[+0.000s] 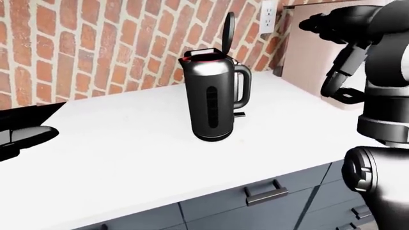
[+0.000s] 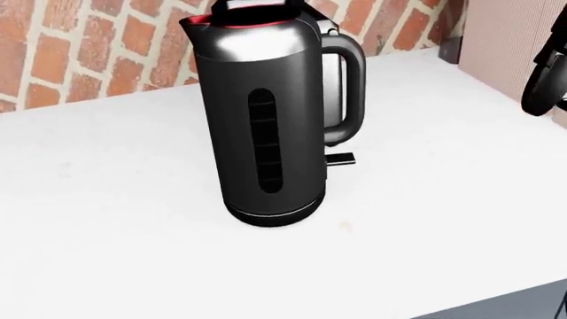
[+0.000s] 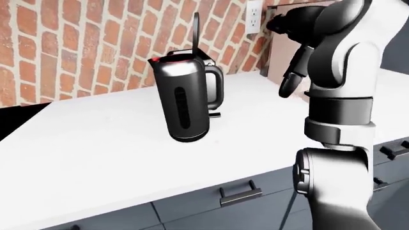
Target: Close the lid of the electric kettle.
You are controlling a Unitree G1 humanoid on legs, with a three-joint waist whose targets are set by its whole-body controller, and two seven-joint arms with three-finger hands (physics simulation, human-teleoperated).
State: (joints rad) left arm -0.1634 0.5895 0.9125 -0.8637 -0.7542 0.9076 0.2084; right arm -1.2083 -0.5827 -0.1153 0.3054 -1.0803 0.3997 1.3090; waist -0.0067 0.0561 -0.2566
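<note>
A dark steel electric kettle stands upright on the white counter, handle to the right. Its lid stands open, tilted straight up above the red-lit rim. My right hand is raised to the right of the kettle, about level with its handle and clearly apart from it, fingers loosely curled and holding nothing. It also shows in the right-eye view. A dark glossy shape at the left edge may be my left hand; its fingers do not show.
A red brick wall runs behind the counter, with a socket at the upper right. A pale panel stands at the counter's right end. A flat black surface lies at the left. Grey drawers run below.
</note>
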